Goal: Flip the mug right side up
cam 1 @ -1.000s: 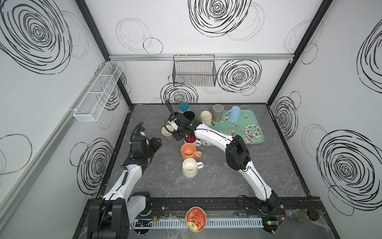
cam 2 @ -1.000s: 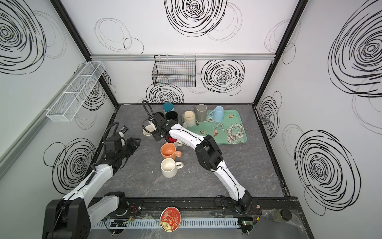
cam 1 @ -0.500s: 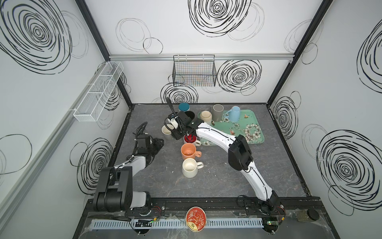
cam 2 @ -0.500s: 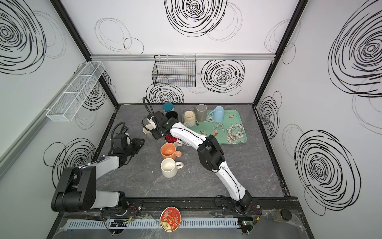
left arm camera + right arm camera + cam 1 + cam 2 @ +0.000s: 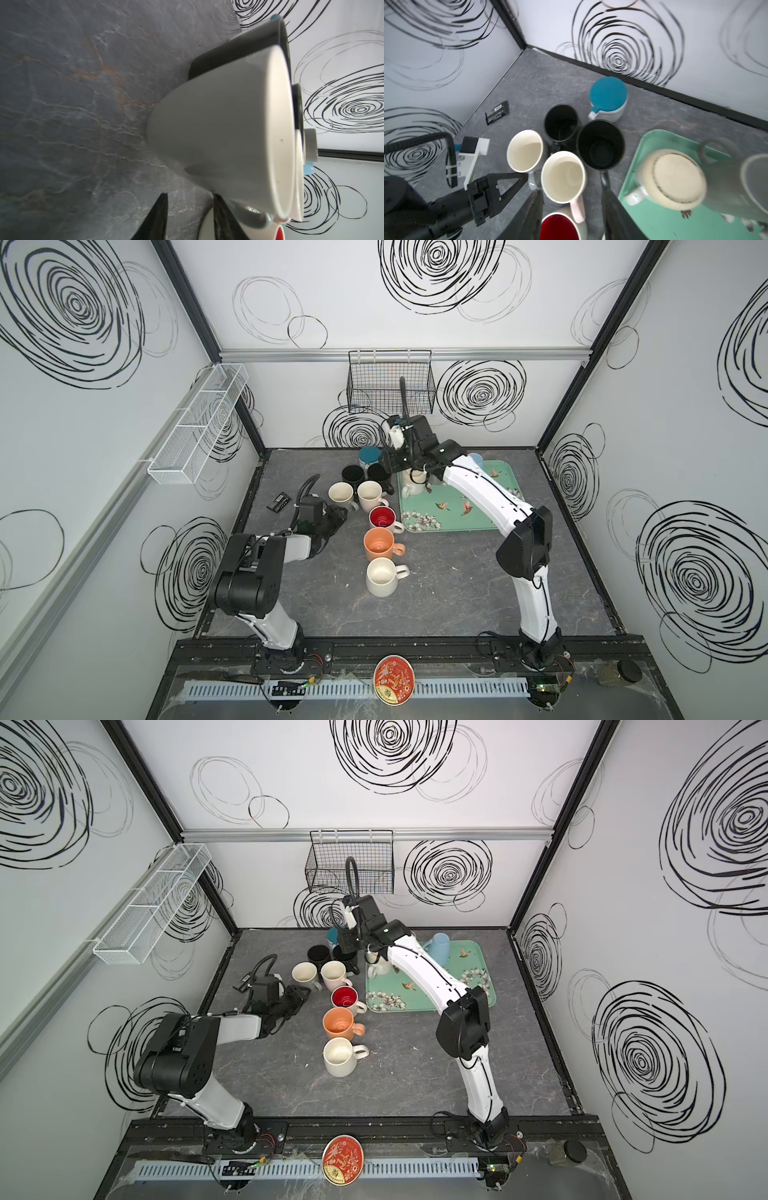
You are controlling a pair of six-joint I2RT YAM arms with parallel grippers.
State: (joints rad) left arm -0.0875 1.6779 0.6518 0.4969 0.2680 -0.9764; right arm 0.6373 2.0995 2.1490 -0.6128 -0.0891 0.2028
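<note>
On the green tray (image 5: 457, 519) a cream mug (image 5: 675, 176) stands bottom up, next to a grey mug (image 5: 726, 187) and a light blue mug (image 5: 438, 948). A teal-bottomed mug (image 5: 608, 95) stands upside down on the table to the left of the tray. My right gripper (image 5: 572, 199) hangs open and empty, high over the tray's left edge (image 5: 415, 472). My left gripper (image 5: 191, 218) lies low on the table, open and empty. It sits beside an upright white mug (image 5: 218, 135), whose handle is close to one finger (image 5: 224, 218).
Several upright mugs crowd the table's middle: two black ones (image 5: 353, 474), a pink-handled one (image 5: 370, 493), a red one (image 5: 382, 517), an orange one (image 5: 379, 543) and a cream one (image 5: 381, 576). A small black card (image 5: 280, 502) lies near the left wall. A wire basket (image 5: 390, 381) hangs on the back wall.
My right gripper has opened, risen and moved right, from the white mugs to the tray's edge. My left gripper has reached forward to the white mug's side.
</note>
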